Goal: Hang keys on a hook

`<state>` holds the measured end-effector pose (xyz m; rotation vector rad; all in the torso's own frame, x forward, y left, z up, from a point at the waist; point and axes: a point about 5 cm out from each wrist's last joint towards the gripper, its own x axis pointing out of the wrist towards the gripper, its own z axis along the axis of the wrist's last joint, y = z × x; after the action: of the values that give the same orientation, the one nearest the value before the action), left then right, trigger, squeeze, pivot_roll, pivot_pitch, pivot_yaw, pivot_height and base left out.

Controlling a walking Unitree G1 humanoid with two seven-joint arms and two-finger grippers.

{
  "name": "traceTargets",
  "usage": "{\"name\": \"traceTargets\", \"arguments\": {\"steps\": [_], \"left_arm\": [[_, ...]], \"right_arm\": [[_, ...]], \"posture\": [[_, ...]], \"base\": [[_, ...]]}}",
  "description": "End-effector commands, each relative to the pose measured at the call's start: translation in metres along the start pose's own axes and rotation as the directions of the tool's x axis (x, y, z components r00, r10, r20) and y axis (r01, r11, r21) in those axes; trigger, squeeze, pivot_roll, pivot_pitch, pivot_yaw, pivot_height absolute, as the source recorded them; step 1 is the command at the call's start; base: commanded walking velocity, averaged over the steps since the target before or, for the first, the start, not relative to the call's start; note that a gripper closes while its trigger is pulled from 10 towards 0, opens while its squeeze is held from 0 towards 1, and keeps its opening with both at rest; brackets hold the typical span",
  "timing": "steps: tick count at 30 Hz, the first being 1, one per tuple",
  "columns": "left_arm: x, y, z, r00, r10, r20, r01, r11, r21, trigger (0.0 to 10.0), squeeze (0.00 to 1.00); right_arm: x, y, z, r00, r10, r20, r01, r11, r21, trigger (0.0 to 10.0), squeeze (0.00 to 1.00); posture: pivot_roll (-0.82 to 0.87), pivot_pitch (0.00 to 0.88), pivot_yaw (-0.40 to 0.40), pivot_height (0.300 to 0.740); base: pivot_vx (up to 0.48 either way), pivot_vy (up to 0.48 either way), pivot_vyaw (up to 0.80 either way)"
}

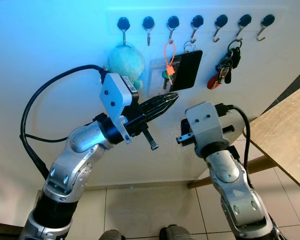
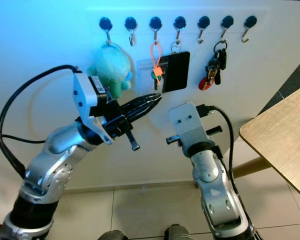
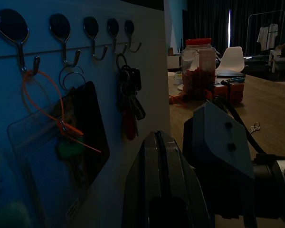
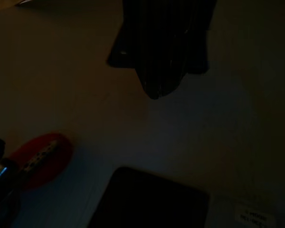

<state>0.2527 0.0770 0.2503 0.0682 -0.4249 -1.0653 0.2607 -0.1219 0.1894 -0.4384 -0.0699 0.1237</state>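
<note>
A bunch of keys [image 1: 227, 65] with a red fob hangs by its ring from the sixth hook [image 1: 243, 22] in a row of black-capped hooks on the white wall. It also appears as the dark key bunch [image 3: 129, 102] in the left wrist view. My left gripper [image 1: 173, 97] is shut and empty, its fingers pointing at the wall just below the black card holder [image 1: 186, 70]. My right gripper [image 4: 155, 93] is raised below the keys, shut with nothing in it, its tips near the wall. The red fob [image 4: 40, 159] lies beside it.
A teal plush [image 1: 126, 62] hangs on the first hook, and an orange loop [image 1: 169, 55] with a green tag and a clear badge sleeve on the third. The seventh hook [image 1: 266, 22] is bare. A wooden table [image 1: 285, 130] juts in at the right, over a tiled floor.
</note>
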Motion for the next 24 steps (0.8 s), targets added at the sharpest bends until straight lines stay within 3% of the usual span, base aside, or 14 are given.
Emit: {"name": "traceTargets", "arguments": {"steps": [1, 17, 24], "left_arm": [[0.0, -0.004, 0.001, 1.0, -0.027, 0.002, 0.027, 1.0, -0.011, 10.0, 0.0], [0.003, -0.005, 0.003, 0.999, -0.042, 0.016, 0.042, 0.999, -0.008, 10.0, 0.0], [0.003, -0.005, 0.003, 0.999, -0.042, 0.016, 0.042, 0.999, -0.008, 10.0, 0.0]], "right_arm": [[-0.002, -0.005, 0.01, 1.0, -0.016, 0.027, 0.015, 1.0, 0.003, 10.0, 0.0], [-0.002, -0.023, 0.058, 0.985, -0.068, 0.162, 0.061, 0.997, 0.046, 10.0, 0.0], [-0.002, -0.023, 0.058, 0.985, -0.068, 0.162, 0.061, 0.997, 0.046, 10.0, 0.0]], "posture": [[0.04, 0.125, -0.007, 0.74], [0.04, 0.11, -0.004, 0.74], [0.04, 0.11, -0.004, 0.74]], "base": [[0.0, 0.0, 0.0], [0.0, 0.0, 0.0], [0.0, 0.0, 0.0]]}}
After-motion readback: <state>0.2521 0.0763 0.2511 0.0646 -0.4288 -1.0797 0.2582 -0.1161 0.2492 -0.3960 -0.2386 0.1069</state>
